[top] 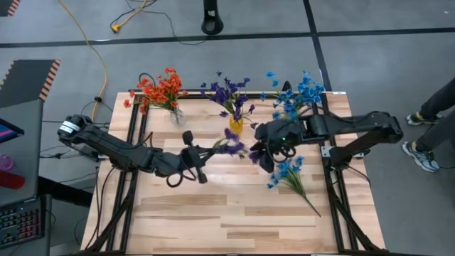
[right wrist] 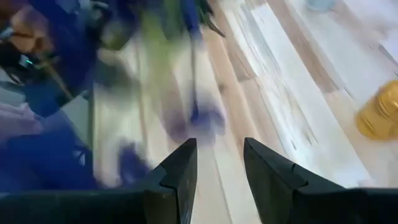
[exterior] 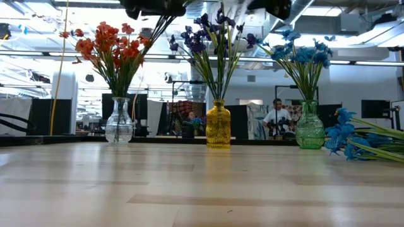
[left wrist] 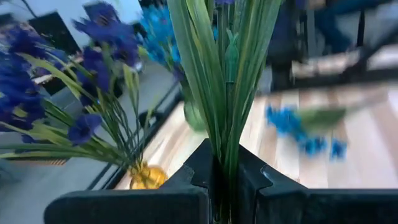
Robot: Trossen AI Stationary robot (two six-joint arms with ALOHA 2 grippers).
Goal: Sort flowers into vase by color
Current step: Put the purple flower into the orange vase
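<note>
Three vases stand in a row along the far side of the table: a clear one with orange-red flowers (top: pixel 162 91), a yellow one (exterior: pixel 218 126) with purple flowers (top: pixel 229 92), and a green one (exterior: pixel 309 128) with blue flowers (top: pixel 297 92). My left gripper (top: pixel 205 151) is shut on a purple sprig (top: pixel 231 146) held above the table's middle. My right gripper (top: pixel 260 153) is open just right of that sprig's blossoms, with nothing between its fingers (right wrist: pixel 180 171). Some blue sprigs (top: pixel 288 174) lie flat on the table below the right gripper. My left gripper (left wrist: pixel 224 180) pinches the purple sprig's bundle of green stems (left wrist: pixel 222 146) between its two fingers, a short way below the blossoms. The fingers reach in from the table's left. The sprig is lifted clear of the table, its blossoms pointing toward the right gripper.
A black frame (top: pixel 333 153) borders the wooden table on the left, far and right sides. A person's legs and shoes (top: pixel 425 153) are on the floor to the right. A yellow cable (top: pixel 99 57) runs over the floor beyond the far edge. The near half of the table (top: pixel 234 220) is bare wood.
</note>
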